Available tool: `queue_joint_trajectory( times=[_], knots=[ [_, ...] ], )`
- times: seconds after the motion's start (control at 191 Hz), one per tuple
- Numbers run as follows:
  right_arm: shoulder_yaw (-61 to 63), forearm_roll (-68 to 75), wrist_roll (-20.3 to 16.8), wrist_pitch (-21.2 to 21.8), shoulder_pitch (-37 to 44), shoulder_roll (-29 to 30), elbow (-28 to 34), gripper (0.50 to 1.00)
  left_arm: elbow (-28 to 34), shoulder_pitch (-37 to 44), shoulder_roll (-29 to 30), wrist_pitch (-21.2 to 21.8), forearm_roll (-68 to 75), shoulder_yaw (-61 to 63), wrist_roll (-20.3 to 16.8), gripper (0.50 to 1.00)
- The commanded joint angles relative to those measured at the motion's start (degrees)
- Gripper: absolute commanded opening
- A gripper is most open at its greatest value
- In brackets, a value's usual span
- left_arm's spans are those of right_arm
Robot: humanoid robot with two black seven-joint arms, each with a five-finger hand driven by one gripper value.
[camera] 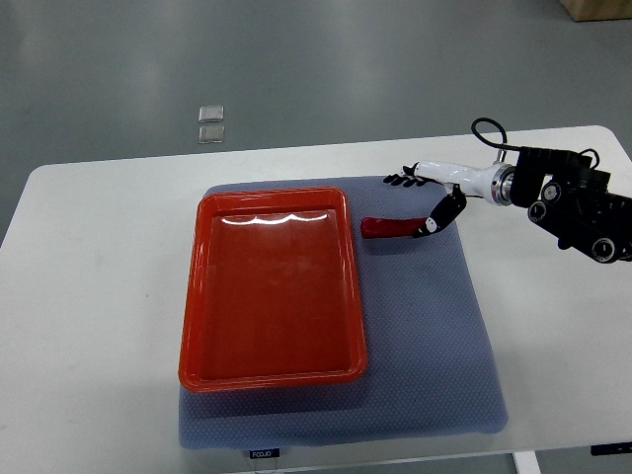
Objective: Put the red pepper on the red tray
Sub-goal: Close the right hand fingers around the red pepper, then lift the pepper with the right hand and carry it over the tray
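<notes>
A long red pepper (387, 229) lies on the blue-grey mat (425, 336), just right of the red tray's upper right corner. The red tray (195, 296) is empty and sits on the mat's left half. My right hand (420, 199) reaches in from the right edge and hovers over the pepper's right end. Its fingers (401, 180) are stretched out flat behind the pepper, and its dark thumb (440, 215) points down at the pepper's right tip. The hand is open and holds nothing. My left arm is out of the picture.
The mat lies on a white table (89, 296) whose left and right parts are bare. Two small pale squares (210, 123) lie on the grey floor beyond the table's far edge. A cardboard box corner (598, 8) shows at the top right.
</notes>
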Motion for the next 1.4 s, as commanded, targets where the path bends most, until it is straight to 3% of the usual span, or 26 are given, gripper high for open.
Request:
queue_joint_trajectory(
  times=[0.0,0.099,0.361,0.507,0.68,0.925,1.192,1.396],
  knots=[
    [-1.9,-0.08,0.02,-1.87,0.3,1.74,-0.1,0.885,-0.04,0.0,0.0,0.0,-0.01,0.0,-0.01,1.0],
    [-1.98,-0.61,-0.07,-2.4,0.3,2.88,-0.1,0.86,-0.04,0.0,0.0,0.0,-0.01,0.0,-0.01,1.0],
    [-6.99,-1.4,-0.07,-5.91,0.65,2.97,-0.63,0.689,-0.04,0.0,0.0,0.0,-0.01,0.0,-0.01,1.0],
    [-7.79,-1.75,-0.07,-6.97,0.65,2.88,-0.63,0.641,-0.04,0.0,0.0,0.0,-0.01,0.0,-0.01,1.0],
    [-7.52,-1.75,0.02,-6.88,0.73,2.88,-0.63,0.5,0.04,0.0,0.0,0.0,-0.01,0.0,-0.01,1.0],
    [-7.17,-1.23,0.28,-6.53,1.17,2.62,-0.54,0.5,-0.04,0.0,0.0,0.0,-0.01,0.0,-0.01,1.0],
    [-6.38,0.97,6.08,-6.62,6.8,3.85,-0.1,0.5,0.04,0.0,0.0,0.0,-0.01,0.0,-0.01,1.0],
    [-7.52,0.88,10.3,-6.27,8.47,10.61,0.6,0.5,-0.04,0.0,0.0,0.0,-0.01,0.0,-0.01,1.0]
  ],
)
